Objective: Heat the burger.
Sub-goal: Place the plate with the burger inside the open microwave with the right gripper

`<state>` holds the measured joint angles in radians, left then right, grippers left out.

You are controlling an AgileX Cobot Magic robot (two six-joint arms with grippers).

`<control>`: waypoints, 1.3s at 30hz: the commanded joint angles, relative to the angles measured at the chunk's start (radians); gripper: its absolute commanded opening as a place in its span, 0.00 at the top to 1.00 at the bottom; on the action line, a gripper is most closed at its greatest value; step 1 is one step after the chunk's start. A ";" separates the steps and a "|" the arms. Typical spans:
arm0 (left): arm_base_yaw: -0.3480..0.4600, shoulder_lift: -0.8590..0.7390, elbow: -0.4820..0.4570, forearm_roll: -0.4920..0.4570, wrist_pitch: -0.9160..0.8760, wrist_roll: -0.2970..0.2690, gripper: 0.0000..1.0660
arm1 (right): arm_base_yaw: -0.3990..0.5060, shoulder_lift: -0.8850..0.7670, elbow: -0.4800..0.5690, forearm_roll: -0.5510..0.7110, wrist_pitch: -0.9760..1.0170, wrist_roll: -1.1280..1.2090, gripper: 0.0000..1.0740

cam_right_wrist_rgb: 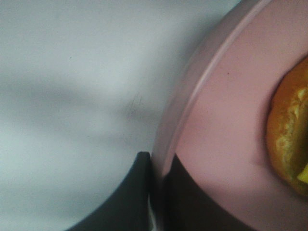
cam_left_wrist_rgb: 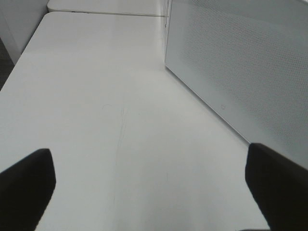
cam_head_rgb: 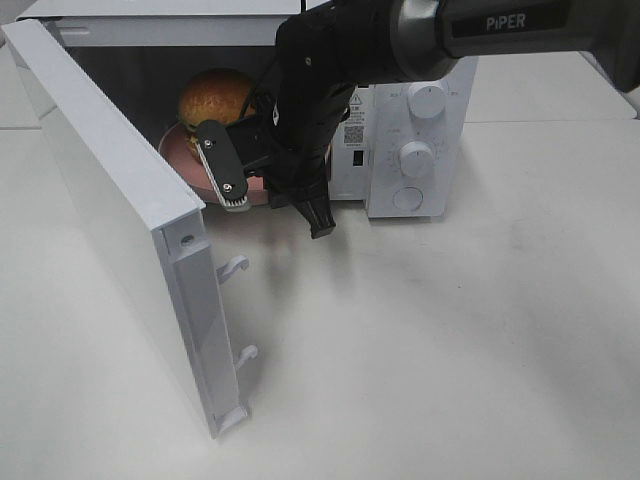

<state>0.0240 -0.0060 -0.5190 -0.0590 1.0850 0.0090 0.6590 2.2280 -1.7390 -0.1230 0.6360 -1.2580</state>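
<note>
Right pincer [cam_right_wrist_rgb: 158, 168] clamped on the rim of the pink plate [cam_right_wrist_rgb: 226, 120] — burger [cam_head_rgb: 214, 100] aboard, at the open microwave [cam_head_rgb: 415, 150]; left pincer [cam_left_wrist_rgb: 150, 185] gapes wide.

Lower half of burger [cam_head_rgb: 215, 97] and much of pink plate [cam_head_rgb: 185, 160] behind right gripper [cam_head_rgb: 237, 198].
</note>
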 commanded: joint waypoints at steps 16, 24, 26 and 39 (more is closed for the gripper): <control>-0.004 -0.015 0.002 0.003 -0.013 0.000 0.06 | -0.002 0.067 -0.152 -0.032 -0.018 0.029 1.00; -0.004 -0.015 0.002 0.003 -0.013 0.000 0.06 | -0.002 0.123 -0.244 -0.039 -0.008 0.047 1.00; -0.004 -0.015 0.002 0.003 -0.013 0.000 0.06 | -0.002 0.125 -0.251 -0.041 -0.009 0.048 1.00; -0.004 -0.015 0.002 0.003 -0.013 0.000 0.06 | -0.014 0.168 -0.293 -0.075 -0.020 0.089 0.96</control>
<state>0.0240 -0.0060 -0.5190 -0.0590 1.0850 0.0090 0.6500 2.4030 -2.0180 -0.1870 0.6590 -1.1770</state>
